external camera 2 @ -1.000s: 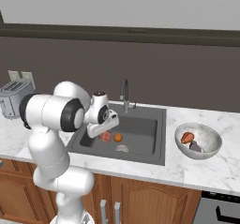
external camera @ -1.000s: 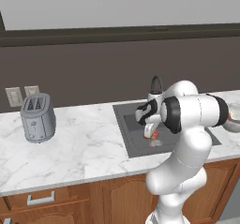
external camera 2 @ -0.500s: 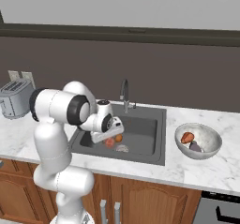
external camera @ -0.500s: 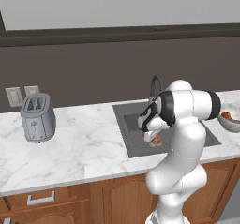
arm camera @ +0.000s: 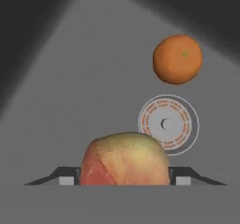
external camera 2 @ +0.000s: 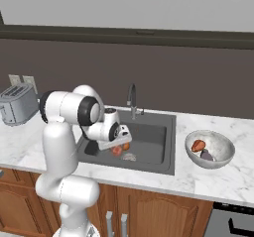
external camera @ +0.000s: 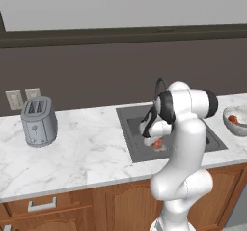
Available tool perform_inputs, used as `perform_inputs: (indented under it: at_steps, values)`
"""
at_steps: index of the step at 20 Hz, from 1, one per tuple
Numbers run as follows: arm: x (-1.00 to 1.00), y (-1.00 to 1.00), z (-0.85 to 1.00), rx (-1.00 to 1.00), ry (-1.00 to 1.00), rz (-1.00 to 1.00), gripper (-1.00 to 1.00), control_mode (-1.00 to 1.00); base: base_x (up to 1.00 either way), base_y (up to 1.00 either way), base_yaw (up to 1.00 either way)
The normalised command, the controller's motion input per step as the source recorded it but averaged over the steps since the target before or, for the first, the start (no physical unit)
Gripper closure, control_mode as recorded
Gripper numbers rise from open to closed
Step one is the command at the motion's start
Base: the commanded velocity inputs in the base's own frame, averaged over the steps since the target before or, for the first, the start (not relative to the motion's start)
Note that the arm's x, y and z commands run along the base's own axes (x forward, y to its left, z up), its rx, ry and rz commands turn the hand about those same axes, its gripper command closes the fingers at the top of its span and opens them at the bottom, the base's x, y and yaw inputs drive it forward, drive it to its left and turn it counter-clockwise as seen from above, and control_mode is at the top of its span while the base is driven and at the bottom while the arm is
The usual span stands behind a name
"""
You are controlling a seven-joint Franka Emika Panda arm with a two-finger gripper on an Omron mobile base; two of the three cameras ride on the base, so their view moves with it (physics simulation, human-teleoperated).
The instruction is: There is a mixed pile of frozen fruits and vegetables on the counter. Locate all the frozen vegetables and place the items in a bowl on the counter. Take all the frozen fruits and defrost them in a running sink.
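My gripper (arm camera: 124,181) is shut on the reddish-pink apple-like fruit (arm camera: 124,160), which sits between the two fingertips (arm camera: 65,180) low inside the dark grey sink (external camera 2: 149,137). From the right base view the gripper (external camera 2: 117,144) hangs just above the basin floor with the fruit (external camera 2: 117,150) under it. The round orange (arm camera: 177,59) rests loose on the sink floor beyond the drain (arm camera: 168,123). On the counter right of the sink stands the pale bowl (external camera 2: 223,154), holding the orange-red root (external camera 2: 198,145) and the dark eggplant (external camera 2: 206,154).
The gooseneck faucet (external camera 2: 132,99) rises at the back rim of the sink. A silver toaster (external camera: 38,121) stands far left on the white marble counter (external camera: 91,152), under wall sockets (external camera: 23,97). My arm's elbow leans over the sink's front edge.
The arm has swung over the basin and the gripper has gone lower into the sink with the reddish fruit still held. The orange and the bowl have not moved.
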Motion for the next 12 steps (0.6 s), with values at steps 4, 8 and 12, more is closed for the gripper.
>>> perform_inputs:
  at_steps: [4, 8, 12]
  values:
    - [0.39, -0.04, -0.08, 0.04, 0.05, -0.05, 1.0, -1.0, 0.0, 0.0, 0.0]
    - [0.39, -0.09, -0.21, 0.03, 0.07, -0.04, 1.0, -1.0, 0.0, 0.0, 0.0]
    - [0.44, -0.05, -0.27, 0.01, 0.05, -0.04, 1.0, -1.0, 0.0, 0.0, 0.0]
